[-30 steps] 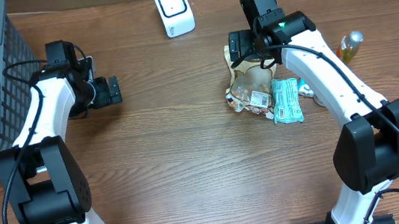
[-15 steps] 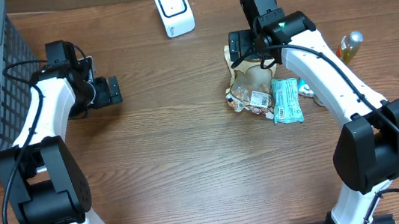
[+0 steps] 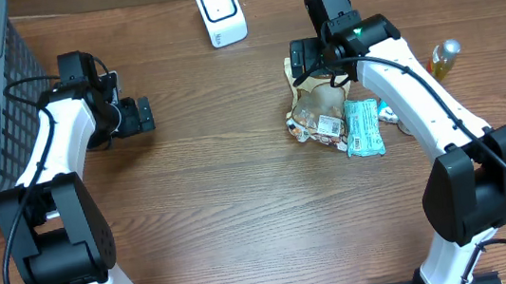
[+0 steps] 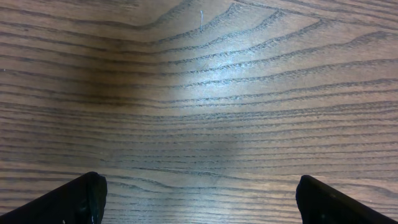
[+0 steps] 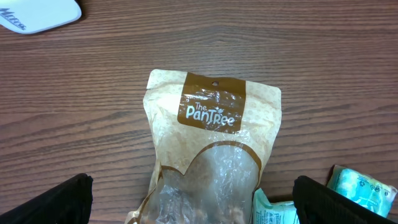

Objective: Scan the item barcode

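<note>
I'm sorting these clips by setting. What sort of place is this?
Probably a mock shop checkout on a wooden tabletop: a white barcode scanner stands at the far edge, packaged goods such as a snack bag lie nearby, and a gray basket sits at the left.

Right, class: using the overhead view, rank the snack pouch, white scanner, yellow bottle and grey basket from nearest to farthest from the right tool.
From the right tool:
1. Snack pouch, lying right by it.
2. White scanner, at the table's back edge.
3. Yellow bottle, at the far right edge.
4. Grey basket, at the far left side.
</note>
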Tool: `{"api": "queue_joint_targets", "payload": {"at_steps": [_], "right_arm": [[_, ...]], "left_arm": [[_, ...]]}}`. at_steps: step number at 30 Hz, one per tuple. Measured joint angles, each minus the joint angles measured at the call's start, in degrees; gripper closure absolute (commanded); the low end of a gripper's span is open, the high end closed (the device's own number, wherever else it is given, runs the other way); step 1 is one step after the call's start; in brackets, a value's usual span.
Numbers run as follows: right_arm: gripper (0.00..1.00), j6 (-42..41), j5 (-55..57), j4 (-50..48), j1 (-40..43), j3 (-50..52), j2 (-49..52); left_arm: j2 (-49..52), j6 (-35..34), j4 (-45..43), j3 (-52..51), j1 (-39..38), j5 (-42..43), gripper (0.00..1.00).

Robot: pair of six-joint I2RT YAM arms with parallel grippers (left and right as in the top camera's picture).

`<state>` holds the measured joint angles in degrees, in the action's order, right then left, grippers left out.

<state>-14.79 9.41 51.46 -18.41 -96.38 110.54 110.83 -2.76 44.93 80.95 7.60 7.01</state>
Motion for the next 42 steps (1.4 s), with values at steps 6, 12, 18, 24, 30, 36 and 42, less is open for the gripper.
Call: {"api": "queue_joint_targets", "payload": {"at_steps": [6, 12, 18, 24, 30, 36, 42], "right_arm": [[0.0, 0.0, 0.0, 0.0, 0.0, 0.0, 0.0], [0.0, 0.0, 0.0, 0.0, 0.0, 0.0, 0.0], [0.0, 0.0, 0.0, 0.0, 0.0, 0.0, 0.0], [0.0, 0.0, 0.0, 0.0, 0.0, 0.0, 0.0], [0.0, 0.0, 0.0, 0.1, -0.6, 0.0, -2.6], [0.0, 0.0, 0.0, 0.1, -1.1, 0.0, -11.8], [0.0, 0.0, 0.0, 0.0, -1.1, 0.0, -23.0]], "left_arm": [[0.0, 0.0, 0.0, 0.0, 0.0, 0.0, 0.01], [0.0, 0.0, 0.0, 0.0, 0.0, 0.0, 0.0], [0.0, 0.0, 0.0, 0.0, 0.0, 0.0, 0.01], [0.0, 0.0, 0.0, 0.0, 0.0, 0.0, 0.0], [0.0, 0.0, 0.0, 0.0, 0.0, 0.0, 0.0], [0.0, 0.0, 0.0, 0.0, 0.0, 0.0, 0.0], [0.0, 0.0, 0.0, 0.0, 0.0, 0.0, 0.01]]}}
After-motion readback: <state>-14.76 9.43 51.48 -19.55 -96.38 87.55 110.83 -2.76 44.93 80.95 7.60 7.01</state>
